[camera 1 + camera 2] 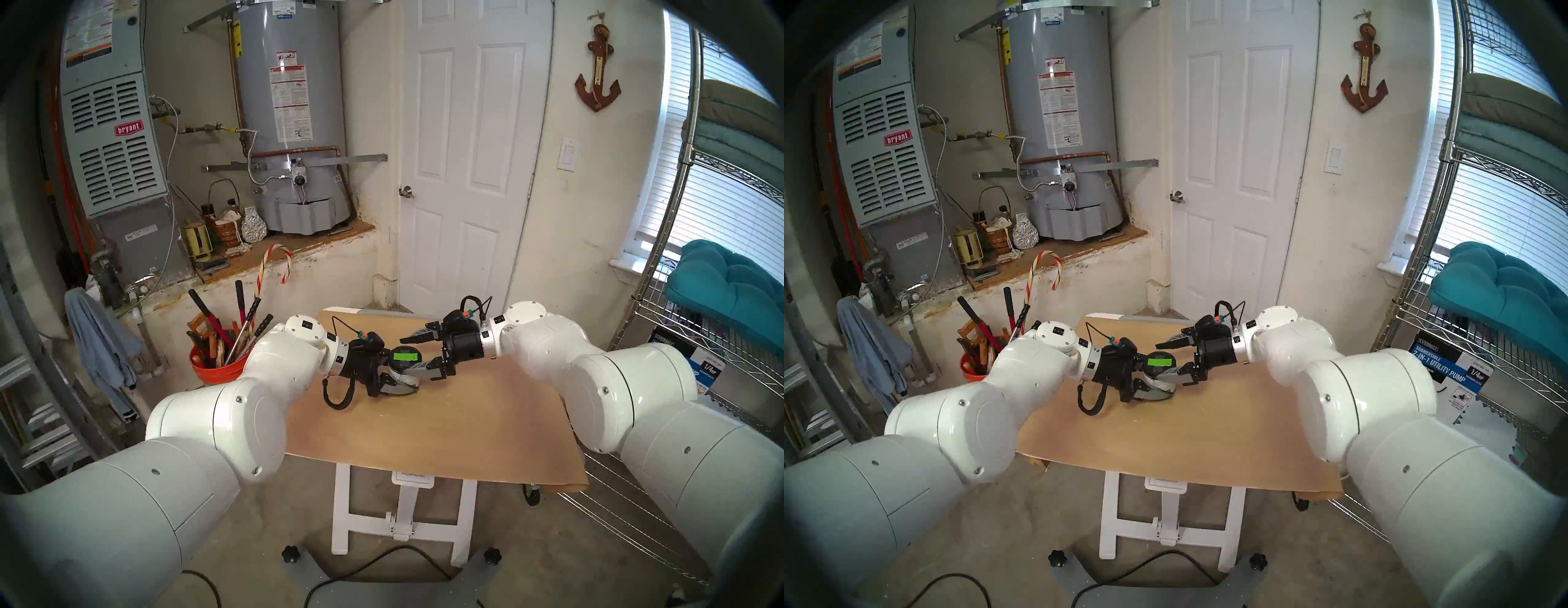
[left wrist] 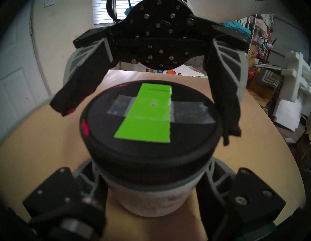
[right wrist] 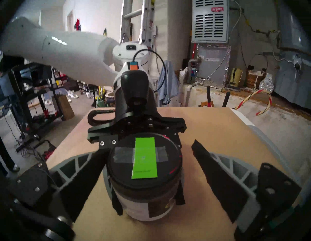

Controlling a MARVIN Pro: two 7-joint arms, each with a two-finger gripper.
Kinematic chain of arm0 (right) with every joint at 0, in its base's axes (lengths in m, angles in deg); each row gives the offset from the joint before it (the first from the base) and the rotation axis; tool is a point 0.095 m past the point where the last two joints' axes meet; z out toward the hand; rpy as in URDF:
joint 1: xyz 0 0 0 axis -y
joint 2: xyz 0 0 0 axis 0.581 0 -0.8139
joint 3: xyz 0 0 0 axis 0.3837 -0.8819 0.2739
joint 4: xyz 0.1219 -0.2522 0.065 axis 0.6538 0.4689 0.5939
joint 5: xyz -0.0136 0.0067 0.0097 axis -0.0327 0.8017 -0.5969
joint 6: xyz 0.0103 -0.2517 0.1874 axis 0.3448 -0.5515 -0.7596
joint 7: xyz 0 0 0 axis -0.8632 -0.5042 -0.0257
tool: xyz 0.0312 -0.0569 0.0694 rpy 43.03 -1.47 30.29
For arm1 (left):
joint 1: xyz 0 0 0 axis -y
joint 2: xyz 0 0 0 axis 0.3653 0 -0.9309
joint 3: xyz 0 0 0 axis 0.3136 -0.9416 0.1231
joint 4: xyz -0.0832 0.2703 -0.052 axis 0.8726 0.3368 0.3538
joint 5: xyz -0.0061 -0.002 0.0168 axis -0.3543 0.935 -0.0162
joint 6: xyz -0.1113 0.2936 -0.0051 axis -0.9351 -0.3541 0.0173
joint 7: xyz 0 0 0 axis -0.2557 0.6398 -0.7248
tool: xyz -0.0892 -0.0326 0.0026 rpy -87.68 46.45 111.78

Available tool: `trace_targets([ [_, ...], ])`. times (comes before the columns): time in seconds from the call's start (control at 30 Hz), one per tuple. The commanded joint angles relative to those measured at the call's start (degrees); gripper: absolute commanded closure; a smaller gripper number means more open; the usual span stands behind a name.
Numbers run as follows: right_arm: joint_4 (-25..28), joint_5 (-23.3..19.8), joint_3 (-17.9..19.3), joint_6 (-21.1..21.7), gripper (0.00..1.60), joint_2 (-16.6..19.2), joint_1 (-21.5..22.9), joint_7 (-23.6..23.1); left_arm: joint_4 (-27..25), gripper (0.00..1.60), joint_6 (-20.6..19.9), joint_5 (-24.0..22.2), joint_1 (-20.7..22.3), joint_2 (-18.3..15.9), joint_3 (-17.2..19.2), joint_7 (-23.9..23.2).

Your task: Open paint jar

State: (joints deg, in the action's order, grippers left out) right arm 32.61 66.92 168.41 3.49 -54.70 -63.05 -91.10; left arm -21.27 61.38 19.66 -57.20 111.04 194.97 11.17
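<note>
Head stereo left showed the paint jar [image 1: 404, 368] standing upright on the tan tabletop [image 1: 445, 424], its short axis vertical and its black lid [image 1: 404, 356] facing up, the green strip [image 1: 404, 356] on top running across the view. The left claw [image 1: 401, 380] reached in nearly level from the jar's left, angled slightly down, its fingers clamped on the jar's pale body below the lid. The right claw [image 1: 418, 351] came from the jar's right, also close to level, its jaws spread wide, one finger above and behind the lid, the other low beside the jar. An orange bucket [image 1: 216, 365] of tools stood on the floor left of the jar.

Head stereo right gave the same arrangement: jar [image 1: 1157, 373] upright, left claw [image 1: 1155, 388] closed around its body, right claw [image 1: 1172, 354] splayed to either side of the lid.

Left wrist looked over the lid [image 2: 151, 117] from close by, with both left fingers pressed on the jar's white wall beneath it. Beyond the jar, the right claw [image 2: 143, 114] faced the camera, its fingers standing off either side of the lid; the one on the view's right looked just beside the rim, and contact could not be judged.

Right wrist showed the jar [image 3: 144, 185] centred and upright, the right fingers [image 3: 217, 178] wide apart and blurred, holding nothing.
</note>
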Motion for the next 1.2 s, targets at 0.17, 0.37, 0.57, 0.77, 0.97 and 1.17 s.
trace_targets([
  [0.17,1.18,-3.39,3.72,1.59,0.0,1.12,-1.56,-0.32,1.62,1.6,1.45,-0.04,2.65,0.24,0.17,0.22],
  [0.37,1.26,-3.62,5.02,1.64,0.0,0.4,-1.78,4.34,1.4,1.6,1.76,-0.18,2.35,0.33,0.73,2.16],
  [0.57,1.11,-4.87,7.21,4.31,0.0,1.32,-2.32,5.93,1.0,1.6,1.75,0.39,2.16,0.25,0.68,4.47],
  [0.77,1.11,-3.73,6.86,5.58,0.0,4.18,-3.58,4.0,1.14,1.6,1.77,0.7,2.25,0.24,0.63,5.2],
  [0.97,1.11,-3.63,7.19,6.73,0.0,7.39,-5.2,2.55,1.2,1.6,1.86,0.89,2.25,0.42,0.64,5.99],
  [1.17,1.11,-3.76,7.55,6.6,0.0,7.93,-6.4,0.02,1.26,1.6,1.9,1.05,2.32,0.92,0.64,6.96],
])
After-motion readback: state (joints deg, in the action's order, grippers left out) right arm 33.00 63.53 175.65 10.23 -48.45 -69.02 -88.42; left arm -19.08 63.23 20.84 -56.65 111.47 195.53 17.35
